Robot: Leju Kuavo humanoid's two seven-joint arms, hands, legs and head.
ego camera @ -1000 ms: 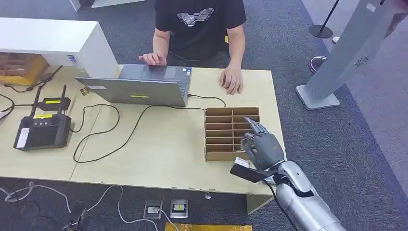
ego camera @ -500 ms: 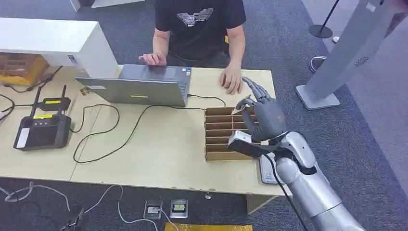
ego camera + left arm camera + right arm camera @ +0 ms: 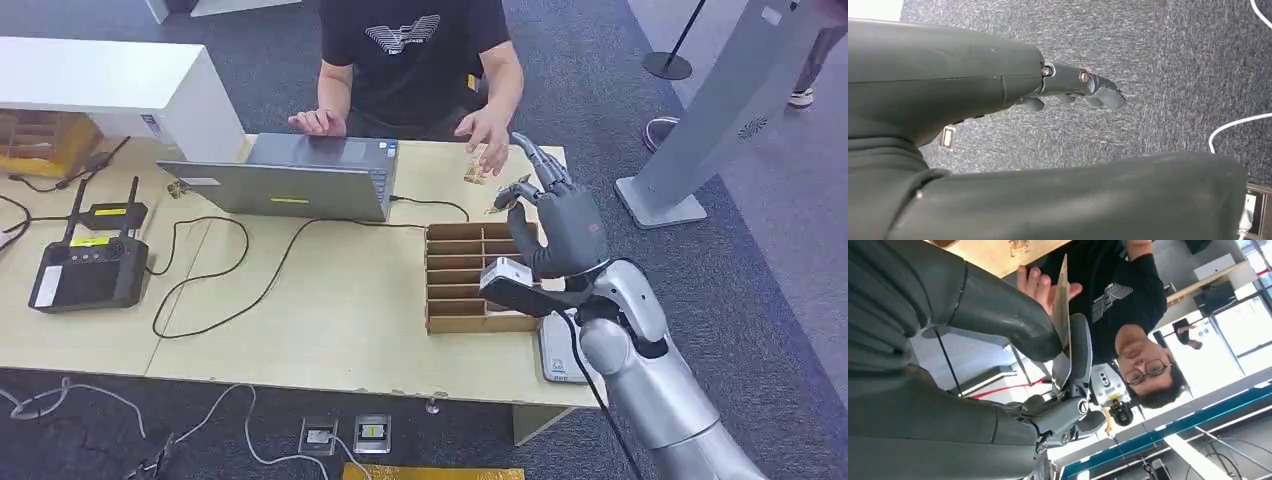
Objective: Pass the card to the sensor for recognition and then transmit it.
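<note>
Grey carpet surrounds a pale wooden table carrying a laptop, black cables and, at its right end, a cardboard divider box. Right hand, raised above the far right corner of the table, pinches the card between thumb and a finger; the wrist view shows the card edge-on, held upright in that pinch, and the head view shows its pale edge at the fingertips. A seated person on the far side reaches one hand towards the card, close to it but apart; whether contact has been made cannot be told. A small flat grey device, possibly the sensor, lies on the near right edge of the table beside the box, under the right forearm. Left hand hangs over the carpet, fingers extended and holding nothing.

Step in hand, as judged: the handover, the card being offered to the person. The next move calls for holding the card steady until the person's fingers close on it, then easing the pinch so the card does not drop.
</note>
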